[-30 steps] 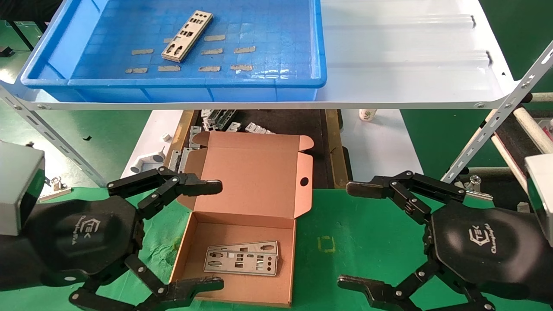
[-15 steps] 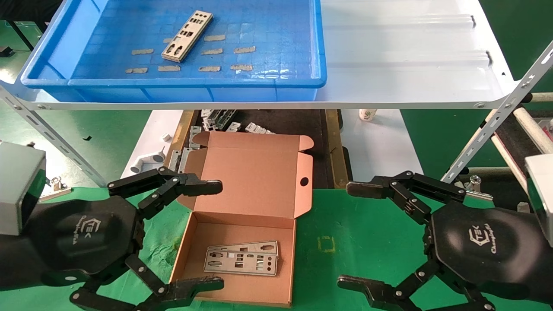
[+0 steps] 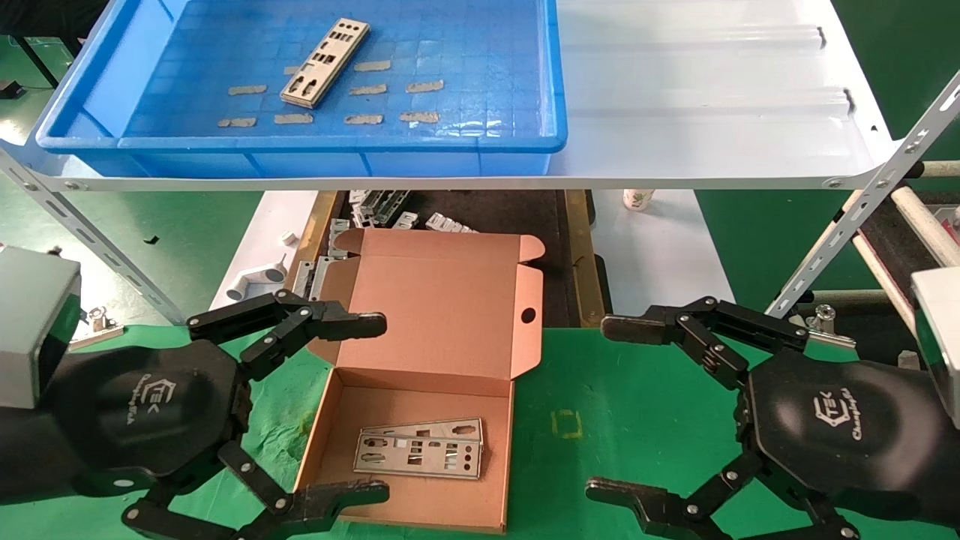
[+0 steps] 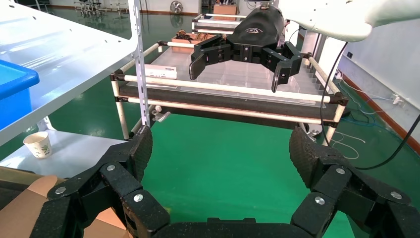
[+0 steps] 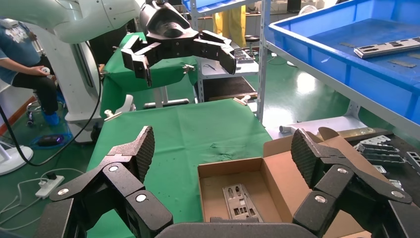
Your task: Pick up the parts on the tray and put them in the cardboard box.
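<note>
Nothing moved; both tools wide: left tool [image 3: 375,409] flanks cardboard box [image 3: 420,420], seemingly two parts [image 3: 420,450] inside.

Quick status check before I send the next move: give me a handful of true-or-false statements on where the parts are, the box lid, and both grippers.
1. One part lies in the tray. True.
2. The cardboard box is empty. False: two parts lie overlapped on its floor.
3. The box lid is shut. False: it stands open, hinged back toward the shelf.
4. The left gripper is open and holds nothing. True.
5. The right gripper is shut on a part. False: it is open and empty, over the green mat beside the box.
6. Tan tape strips lie on the tray floor. True.
</note>
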{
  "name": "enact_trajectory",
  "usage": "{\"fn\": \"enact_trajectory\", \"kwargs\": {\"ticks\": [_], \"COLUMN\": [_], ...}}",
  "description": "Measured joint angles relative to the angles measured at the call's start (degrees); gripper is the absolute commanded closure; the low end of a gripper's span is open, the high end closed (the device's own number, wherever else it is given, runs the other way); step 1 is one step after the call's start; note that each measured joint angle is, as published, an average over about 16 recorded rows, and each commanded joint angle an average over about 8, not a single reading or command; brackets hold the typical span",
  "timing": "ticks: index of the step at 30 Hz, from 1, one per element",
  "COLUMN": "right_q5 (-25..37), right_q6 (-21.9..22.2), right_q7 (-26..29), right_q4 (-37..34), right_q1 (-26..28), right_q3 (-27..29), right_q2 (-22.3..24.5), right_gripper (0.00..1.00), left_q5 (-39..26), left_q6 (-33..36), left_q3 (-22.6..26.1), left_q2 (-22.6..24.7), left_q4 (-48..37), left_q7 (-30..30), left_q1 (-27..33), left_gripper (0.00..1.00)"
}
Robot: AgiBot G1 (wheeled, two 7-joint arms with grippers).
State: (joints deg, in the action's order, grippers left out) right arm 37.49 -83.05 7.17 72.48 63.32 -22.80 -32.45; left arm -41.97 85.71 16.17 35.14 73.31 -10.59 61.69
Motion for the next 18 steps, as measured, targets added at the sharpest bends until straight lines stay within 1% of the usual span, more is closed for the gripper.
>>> {"fn": "enact_trajectory", "kwargs": {"ticks": [18], "right_q5": [0.0], "right_q6": [0.0], "right_q7": [0.0], "right_q4": [0.0], "right_q1": [0.0], "right_q3": [0.0], "right_q2": [0.0], "right_gripper": [0.00], "left_q5": [0.0], "left_q6": [0.0], "left_q3": [0.0], "left_q2": [0.0], "left_q4": [0.0], "left_q7": [0.0], "left_q1": [0.0], "left_gripper": [0.00]}}
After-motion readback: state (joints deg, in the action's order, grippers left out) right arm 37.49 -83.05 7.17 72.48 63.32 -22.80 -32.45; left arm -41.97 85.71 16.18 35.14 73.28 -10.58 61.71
